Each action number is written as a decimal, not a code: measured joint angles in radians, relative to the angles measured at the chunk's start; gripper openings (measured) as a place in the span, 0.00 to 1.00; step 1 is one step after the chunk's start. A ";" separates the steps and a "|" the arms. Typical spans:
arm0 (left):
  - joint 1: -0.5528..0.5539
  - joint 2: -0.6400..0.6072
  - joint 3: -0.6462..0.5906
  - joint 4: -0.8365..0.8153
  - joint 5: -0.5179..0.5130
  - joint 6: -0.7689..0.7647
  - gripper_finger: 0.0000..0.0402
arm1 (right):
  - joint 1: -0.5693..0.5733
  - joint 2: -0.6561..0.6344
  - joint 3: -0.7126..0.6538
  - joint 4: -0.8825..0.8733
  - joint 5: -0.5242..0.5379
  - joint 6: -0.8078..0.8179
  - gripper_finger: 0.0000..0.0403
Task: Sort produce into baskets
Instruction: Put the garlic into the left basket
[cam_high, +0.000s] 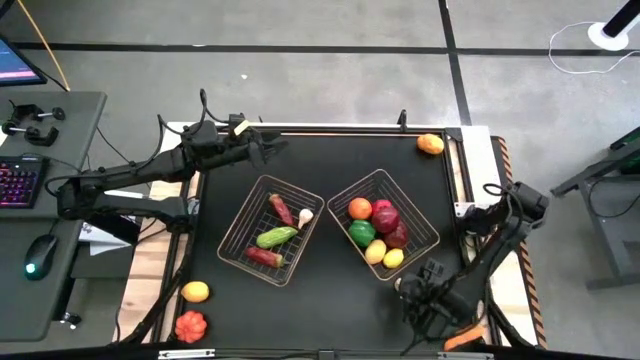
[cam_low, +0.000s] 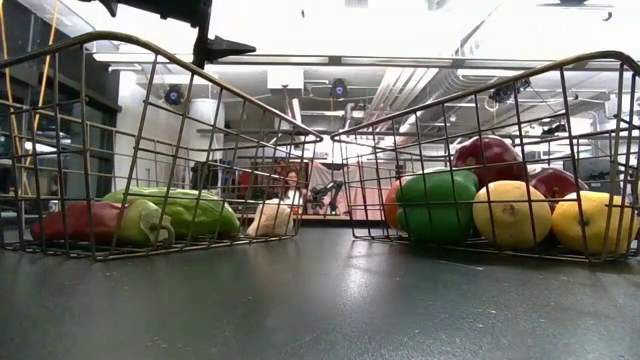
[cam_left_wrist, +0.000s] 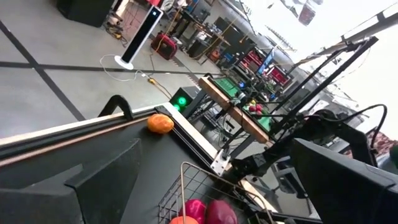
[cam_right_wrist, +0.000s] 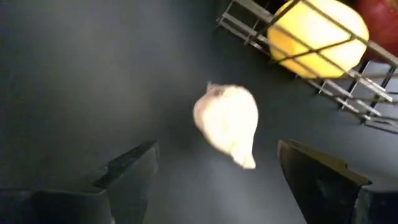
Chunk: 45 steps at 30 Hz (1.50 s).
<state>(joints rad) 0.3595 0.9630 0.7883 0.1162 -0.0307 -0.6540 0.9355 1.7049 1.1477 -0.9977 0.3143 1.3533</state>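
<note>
Right tool (cam_right_wrist: 214, 171) hangs released over what looks like a white garlic bulb (cam_right_wrist: 227, 124) on the bench (cam_right_wrist: 74, 74), just beside the right basket (cam_right_wrist: 323, 87). Centre both fingers before clenching. Left tool (cam_high: 262, 148) waits released.

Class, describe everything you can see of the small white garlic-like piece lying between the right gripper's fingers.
The white garlic piece is a small, smooth, cream-white bulb, plastic-looking, rounded at one end and tapering to a short tip. It lies on its side on the dark table, just outside the wire basket holding a yellow fruit. The right gripper hovers over it with fingers open, one on either side, neither touching it. In the high view the arm hides it.
</note>
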 joint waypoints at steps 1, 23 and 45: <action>0.000 0.000 0.000 0.000 0.000 0.008 0.99 | -0.012 0.006 0.000 0.001 -0.002 0.000 0.80; 0.000 0.000 0.001 -0.077 0.152 0.187 0.99 | -0.137 0.105 0.001 0.091 -0.197 -0.133 0.80; 0.002 0.000 0.000 -0.066 0.096 0.139 0.99 | -0.022 -0.076 0.057 -0.042 -0.110 0.013 0.80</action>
<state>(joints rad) 0.3614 0.9627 0.7887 0.0498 0.0650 -0.5154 0.9139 1.6289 1.2046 -1.0393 0.2042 1.3660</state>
